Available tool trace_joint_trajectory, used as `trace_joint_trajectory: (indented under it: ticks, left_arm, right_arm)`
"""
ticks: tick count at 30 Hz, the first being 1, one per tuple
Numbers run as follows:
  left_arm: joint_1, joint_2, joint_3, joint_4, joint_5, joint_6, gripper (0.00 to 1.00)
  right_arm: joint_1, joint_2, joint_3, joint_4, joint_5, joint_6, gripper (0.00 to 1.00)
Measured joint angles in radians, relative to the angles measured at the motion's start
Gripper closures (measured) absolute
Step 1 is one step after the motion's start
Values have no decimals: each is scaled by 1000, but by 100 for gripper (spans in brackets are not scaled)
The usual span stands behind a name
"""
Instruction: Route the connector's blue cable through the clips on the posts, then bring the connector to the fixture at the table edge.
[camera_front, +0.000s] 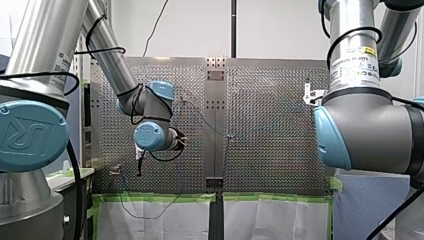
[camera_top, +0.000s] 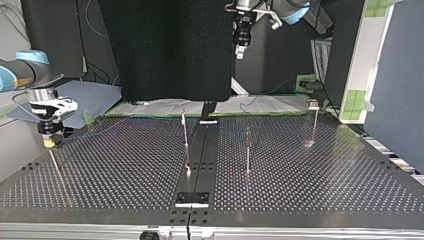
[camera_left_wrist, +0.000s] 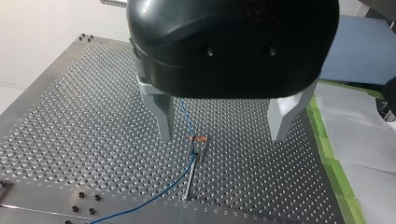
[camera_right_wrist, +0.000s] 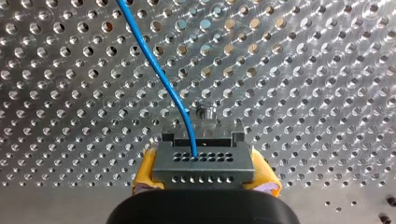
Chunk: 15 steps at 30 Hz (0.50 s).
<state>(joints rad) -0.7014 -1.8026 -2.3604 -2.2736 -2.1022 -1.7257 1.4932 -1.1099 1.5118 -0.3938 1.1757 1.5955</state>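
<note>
In the right wrist view my right gripper (camera_right_wrist: 204, 173) is shut with its yellow pads (camera_right_wrist: 145, 170) on the grey connector (camera_right_wrist: 204, 164). The blue cable (camera_right_wrist: 159, 70) leaves the connector's top and runs off over the perforated table. Just ahead of the connector a small fixture part (camera_right_wrist: 204, 113) stands near the table edge. At the top view's left, my right gripper (camera_top: 48, 140) hangs low over that edge. My left gripper (camera_left_wrist: 224, 137) is open and empty above a thin post with an orange clip (camera_left_wrist: 199, 139); the cable (camera_left_wrist: 180, 179) passes through the clip. In the top view my left gripper (camera_top: 240, 49) hangs high.
Three thin posts stand on the table in the top view (camera_top: 185, 131), (camera_top: 247, 146), (camera_top: 314, 122). A dark centre strip (camera_top: 199, 150) splits the plate. Green tape (camera_left_wrist: 327, 144) lines the table edge beside a white sheet. A white bracket (camera_front: 311, 94) sits at the front view's right.
</note>
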Motion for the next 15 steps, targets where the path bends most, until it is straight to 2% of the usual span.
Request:
trace_joint_trajectory:
  ticks: [15]
  left_arm:
    - [0, 0, 0, -5, 0, 0, 0]
  right_arm:
    - [-2, 4, -5, -5, -22, -2, 100]
